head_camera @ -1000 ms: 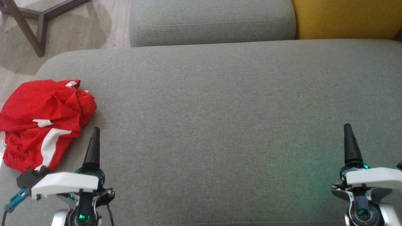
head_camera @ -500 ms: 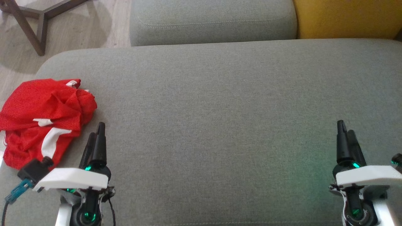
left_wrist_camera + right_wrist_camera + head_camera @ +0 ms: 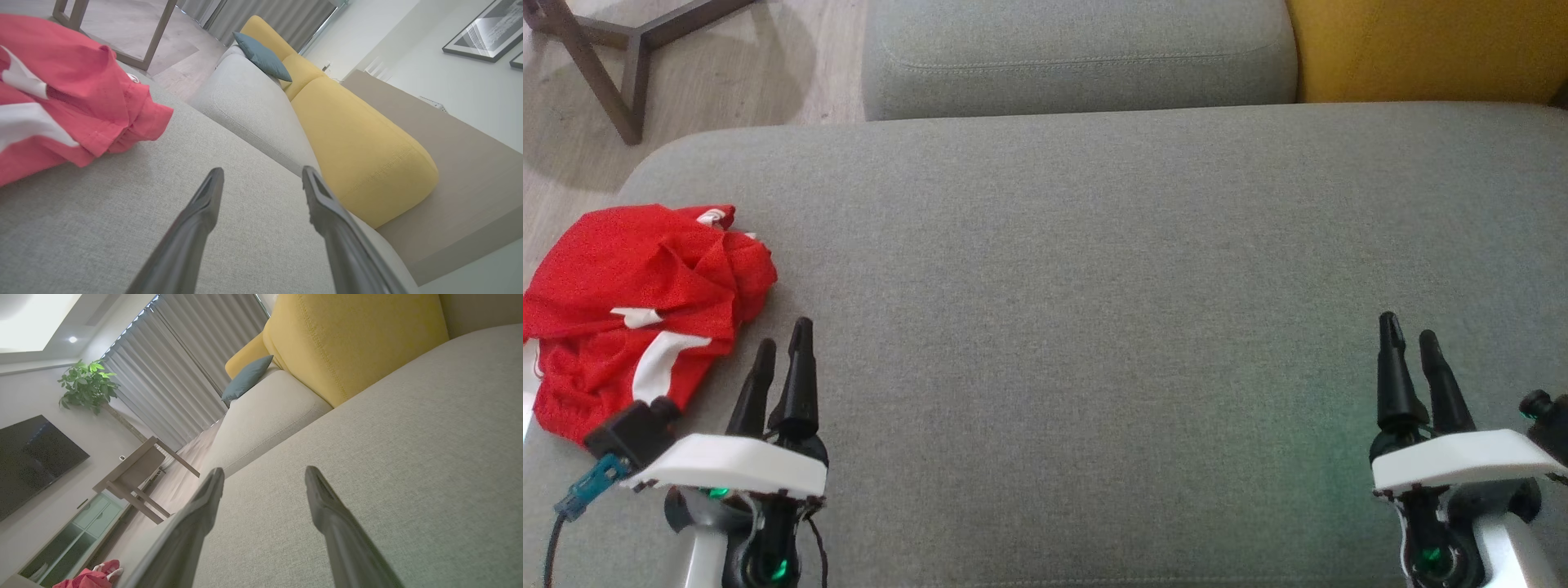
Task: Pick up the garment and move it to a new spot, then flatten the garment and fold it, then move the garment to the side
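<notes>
Red garment [image 3: 637, 310], white-striped, lies crumpled at the left end of a grey sofa seat [image 3: 1094, 286]; the left gripper [image 3: 784, 333] hovers just beside it, jaws spread wide and empty; the right gripper [image 3: 1408, 327], equally wide and empty, hangs well apart.

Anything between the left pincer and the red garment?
Nothing visible. The left pincer is open, just to the right of the crumpled red garment in the head view. There is just a strip of bare grey cushion between them, and they are not touching.
</notes>
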Motion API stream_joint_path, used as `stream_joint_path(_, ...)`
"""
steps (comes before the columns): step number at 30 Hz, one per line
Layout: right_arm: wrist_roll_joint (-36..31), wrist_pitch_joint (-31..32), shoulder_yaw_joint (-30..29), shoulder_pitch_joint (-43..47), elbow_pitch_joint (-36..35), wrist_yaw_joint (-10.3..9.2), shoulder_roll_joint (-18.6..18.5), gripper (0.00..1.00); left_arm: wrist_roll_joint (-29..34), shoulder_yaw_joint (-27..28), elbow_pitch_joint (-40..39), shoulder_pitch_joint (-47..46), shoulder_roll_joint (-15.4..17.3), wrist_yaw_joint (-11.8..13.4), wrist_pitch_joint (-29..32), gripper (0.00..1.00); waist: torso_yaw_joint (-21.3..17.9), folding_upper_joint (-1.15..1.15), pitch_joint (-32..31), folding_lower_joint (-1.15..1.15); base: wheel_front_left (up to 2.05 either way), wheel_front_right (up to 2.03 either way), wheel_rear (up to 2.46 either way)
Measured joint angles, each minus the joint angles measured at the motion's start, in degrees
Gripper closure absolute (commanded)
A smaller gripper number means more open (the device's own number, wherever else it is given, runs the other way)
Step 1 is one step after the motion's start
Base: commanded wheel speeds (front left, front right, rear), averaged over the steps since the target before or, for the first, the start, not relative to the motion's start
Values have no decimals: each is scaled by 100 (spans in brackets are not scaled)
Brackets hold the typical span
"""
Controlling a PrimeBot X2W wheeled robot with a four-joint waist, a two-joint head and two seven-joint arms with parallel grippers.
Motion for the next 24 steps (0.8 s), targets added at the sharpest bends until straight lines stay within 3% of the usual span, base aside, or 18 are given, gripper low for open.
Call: stream_joint_path(24,-1586,-185,144,-21,82,13,3,0,1706,-210,33,-1,24,75,-420,0,41,0,19,0,0,0,0)
